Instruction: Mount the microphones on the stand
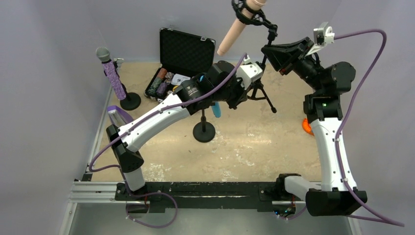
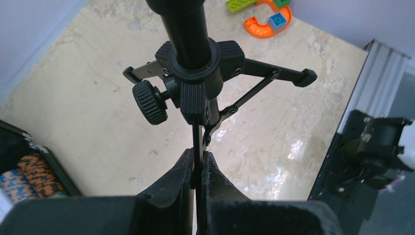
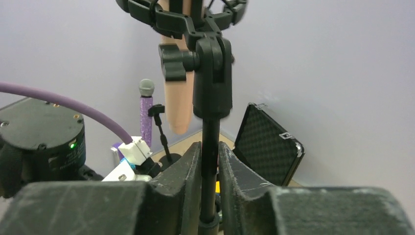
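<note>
The pale pink microphone [image 1: 234, 33] sits tilted in the clip on top of the black tripod stand [image 1: 260, 90] at the back; it also shows in the right wrist view [image 3: 178, 105]. My right gripper [image 1: 269, 51] [image 3: 210, 164] is opening around the tripod's upright pole [image 3: 211, 142] just below the clip. My left gripper [image 1: 249, 92] [image 2: 199, 169] is shut on a thin tripod leg [image 2: 196, 142] below the hub [image 2: 193, 73]. The glittery purple microphone [image 1: 112, 77] stands on a round-base stand at the left. The blue microphone [image 1: 217, 110] is mostly hidden under my left arm, beside a round-base stand [image 1: 204, 132].
An open black case [image 1: 187, 49] with patterned items stands at the back, left of the tripod. Orange and green toy pieces [image 2: 266, 19] lie on the table at the right, behind my right arm [image 1: 307, 126]. Grey walls close in the table on three sides.
</note>
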`<state>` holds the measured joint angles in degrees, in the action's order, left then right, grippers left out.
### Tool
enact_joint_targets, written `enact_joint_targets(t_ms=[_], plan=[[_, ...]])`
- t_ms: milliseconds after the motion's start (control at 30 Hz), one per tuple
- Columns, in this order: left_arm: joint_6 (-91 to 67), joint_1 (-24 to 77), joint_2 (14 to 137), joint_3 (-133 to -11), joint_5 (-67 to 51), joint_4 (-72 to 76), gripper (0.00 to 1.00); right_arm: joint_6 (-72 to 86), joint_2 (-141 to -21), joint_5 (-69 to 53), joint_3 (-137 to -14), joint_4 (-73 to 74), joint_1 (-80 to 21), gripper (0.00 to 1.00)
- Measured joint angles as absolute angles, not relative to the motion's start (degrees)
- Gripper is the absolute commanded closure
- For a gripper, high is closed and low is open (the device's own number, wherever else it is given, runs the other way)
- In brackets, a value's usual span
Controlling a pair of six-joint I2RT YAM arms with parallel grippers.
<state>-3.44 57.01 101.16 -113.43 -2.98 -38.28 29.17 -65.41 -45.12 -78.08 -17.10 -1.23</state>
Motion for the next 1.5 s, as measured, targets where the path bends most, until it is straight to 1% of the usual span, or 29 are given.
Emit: enact_joint_targets(t_ms=[100,167,333,533,900,1200,1367,1500], plan=[[1.63,56.18,101.14,-114.32,-4.56,-40.75,1.0,27.62,-64.4,-46.0,-77.52,-17.45,-0.62,0.56],[4.86,56.01,101.14,-114.56,-5.85,-42.52,1.0,26.15,-63.79,-46.68,-76.99,-17.54,-0.4,0.48],[8.38,55.35,101.14,-115.44,-8.84,-45.06,1.0,21.45,-61.98,-47.77,-74.67,-15.64,-0.23,0.41],[7.9,53.06,101.14,-115.72,-12.16,-43.24,1.0,16.97,-59.9,-47.79,-71.59,-12.03,-0.23,0.32],[3.92,51.07,101.14,-116.03,-14.98,-38.48,1.0,14.48,-57.69,-49.5,-69.71,-7.97,3.4,0.28],[3.57,50.26,101.14,-116.46,-15.03,-37.39,1.0,12.95,-57.89,-52.07,-66.46,-6.87,3.77,0.28],[3.62,50.26,101.14,-116.4,-16.1,-35.73,1.0,14.11,-59.57,-53.54,-66.11,-7.62,3.7,0.33],[3.68,50.26,101.03,-115.59,-17.67,-33.63,1.0,18.06,-62.28,-53.45,-66.17,-10.61,3.68,0.45]])
